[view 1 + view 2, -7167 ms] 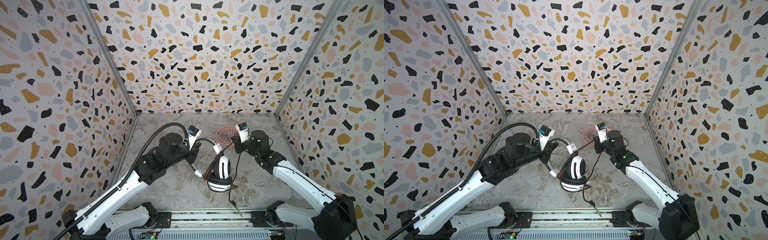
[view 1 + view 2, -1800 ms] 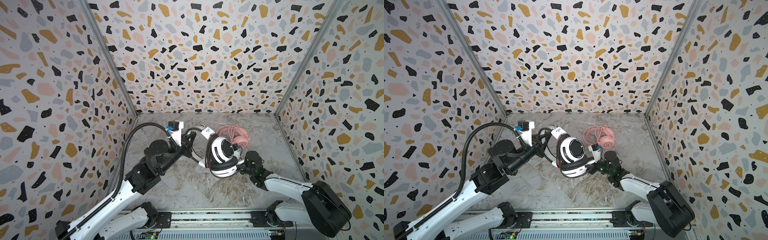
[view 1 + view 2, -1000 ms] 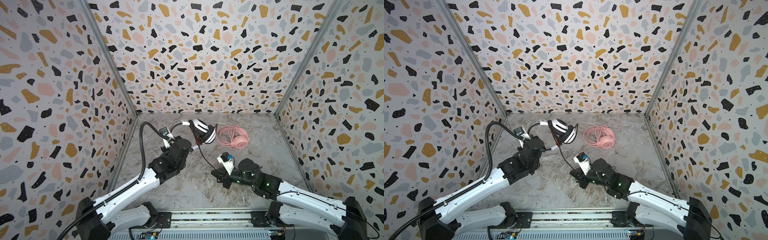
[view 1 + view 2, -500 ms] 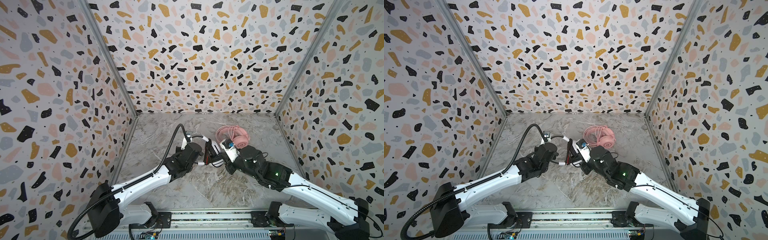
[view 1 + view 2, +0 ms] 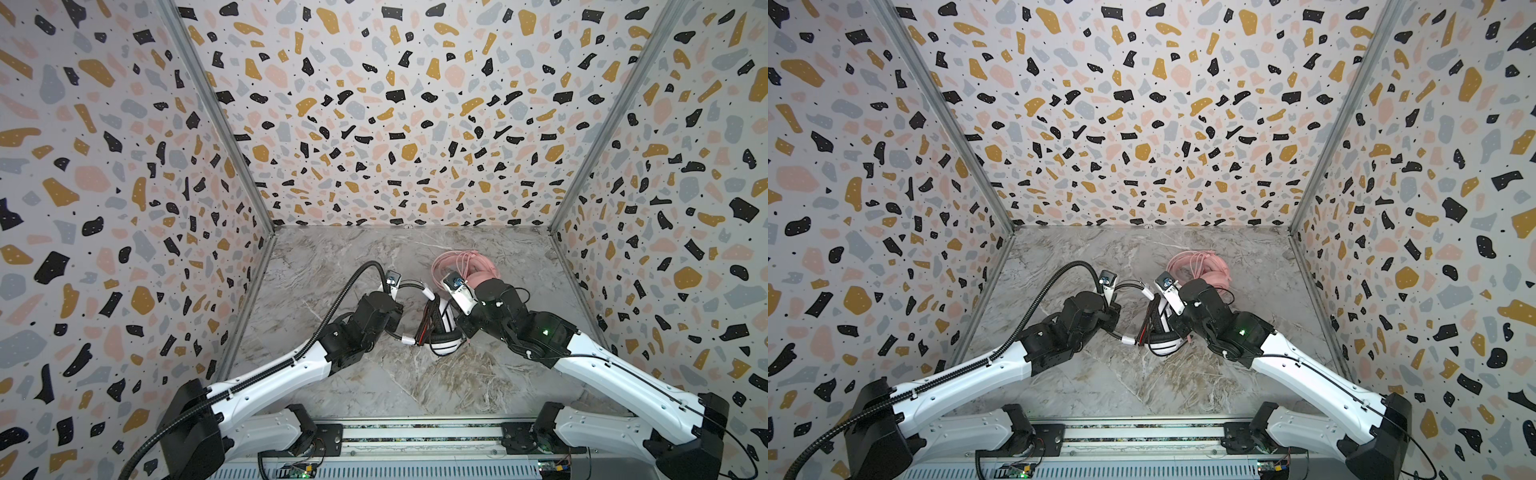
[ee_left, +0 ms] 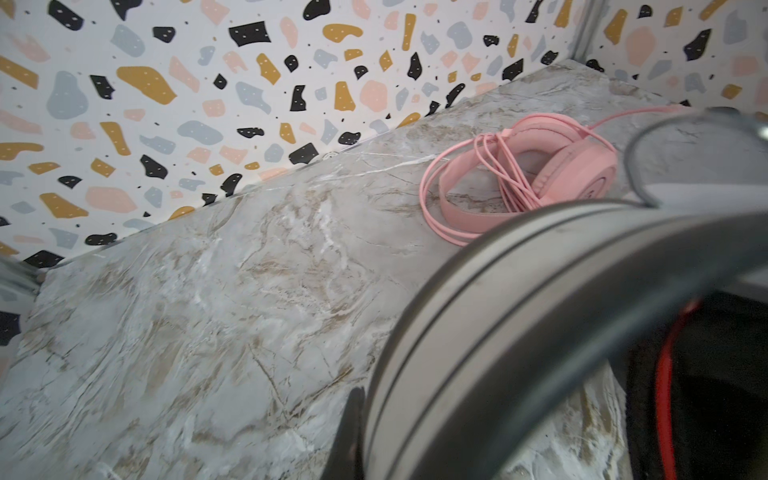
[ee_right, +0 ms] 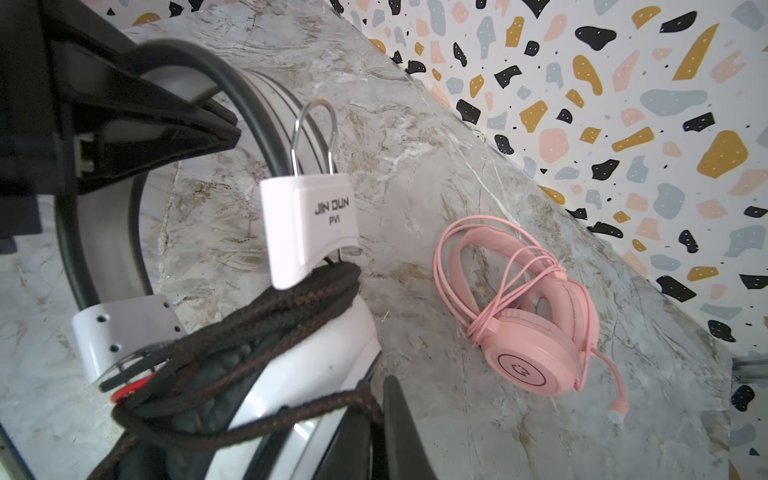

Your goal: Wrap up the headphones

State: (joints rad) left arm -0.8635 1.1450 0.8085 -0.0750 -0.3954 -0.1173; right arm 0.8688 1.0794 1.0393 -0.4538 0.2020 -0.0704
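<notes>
Left gripper (image 5: 400, 313) clenched on headband (image 6: 519, 299) of white-and-black headset (image 5: 442, 340), frame centre, steadying it for winding. Right gripper (image 5: 457, 327) clenched at braided cable (image 7: 266, 316), pinch unclear. Pink headset (image 5: 478, 270), just above-right, already wrapped.

view: right wrist | white headset (image 7: 316, 365) seen close, black cable (image 7: 257, 316) wound over its cup | pink headset (image 7: 536, 357) laid on the marble surface (image 7: 415, 166), apart, pink cable (image 7: 498, 266) looped round its band

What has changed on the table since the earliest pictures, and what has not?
The left claw swung the white-and-black headset up and backward, then back to the middle. Its black cable, earlier trailing forward, is now wound around it. The pink headset stayed put.
</notes>
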